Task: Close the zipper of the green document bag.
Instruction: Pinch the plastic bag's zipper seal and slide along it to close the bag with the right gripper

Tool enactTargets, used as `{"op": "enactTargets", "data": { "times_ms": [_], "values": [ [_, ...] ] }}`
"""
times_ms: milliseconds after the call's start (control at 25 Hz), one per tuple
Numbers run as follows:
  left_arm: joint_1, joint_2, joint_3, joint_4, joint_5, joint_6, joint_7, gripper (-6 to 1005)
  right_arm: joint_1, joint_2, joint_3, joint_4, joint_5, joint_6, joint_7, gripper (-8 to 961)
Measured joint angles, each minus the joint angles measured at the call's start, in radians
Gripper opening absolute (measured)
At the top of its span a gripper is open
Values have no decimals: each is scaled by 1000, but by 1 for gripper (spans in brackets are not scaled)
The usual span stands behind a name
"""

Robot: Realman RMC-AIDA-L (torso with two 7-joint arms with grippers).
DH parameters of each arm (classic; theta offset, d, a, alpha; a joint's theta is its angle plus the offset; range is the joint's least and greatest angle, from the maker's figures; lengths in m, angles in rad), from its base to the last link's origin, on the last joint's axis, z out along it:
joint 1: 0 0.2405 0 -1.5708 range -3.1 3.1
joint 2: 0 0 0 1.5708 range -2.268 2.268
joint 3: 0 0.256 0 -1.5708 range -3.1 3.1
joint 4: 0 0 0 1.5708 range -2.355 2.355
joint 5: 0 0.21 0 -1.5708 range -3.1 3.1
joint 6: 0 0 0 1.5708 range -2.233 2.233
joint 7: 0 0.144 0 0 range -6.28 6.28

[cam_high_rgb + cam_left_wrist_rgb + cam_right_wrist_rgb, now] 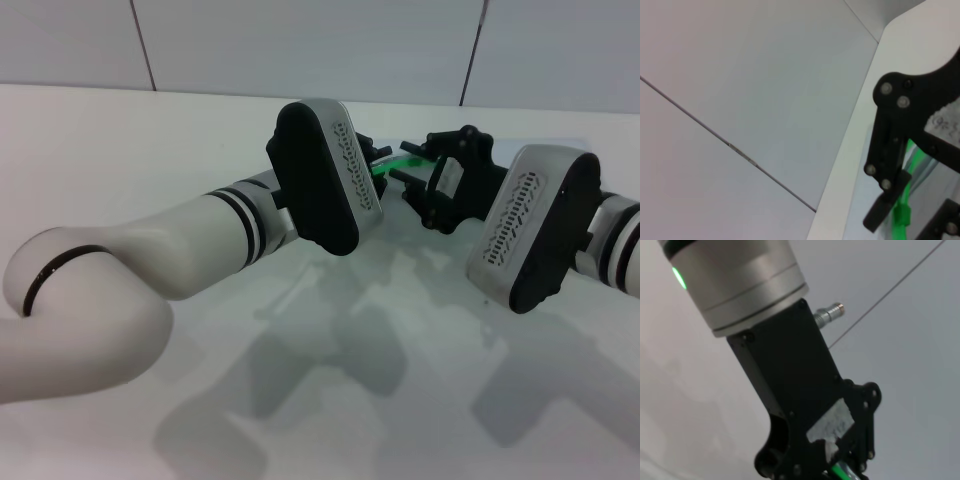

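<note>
A short length of the bright green zipper (386, 165) shows between my two wrists at the far middle of the table. The rest of the green document bag is hidden behind the arms. My right gripper (405, 178) reaches in from the right, open, its tips by the strip's end. In the left wrist view the same gripper (910, 220) straddles the zipper (902, 202), one finger (881, 212) close beside it. My left gripper (840, 460) is mostly behind its own wrist housing (322, 175), with a bit of green (839, 471) at its tip.
The white table (150, 150) runs back to a pale panelled wall (300, 40). Both forearms lie low over the table's middle, and their shadows fall on the near part.
</note>
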Motion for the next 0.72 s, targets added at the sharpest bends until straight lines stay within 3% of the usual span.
{"op": "enactTargets", "data": {
  "times_ms": [400,720],
  "values": [
    [0,1,0,0,0,0,0,54,-3,0,-38,-1,4,78,1,266],
    [0,2,0,0,0,0,0,54,-3,0,-40,-1,5,78,5,172]
  ]
}}
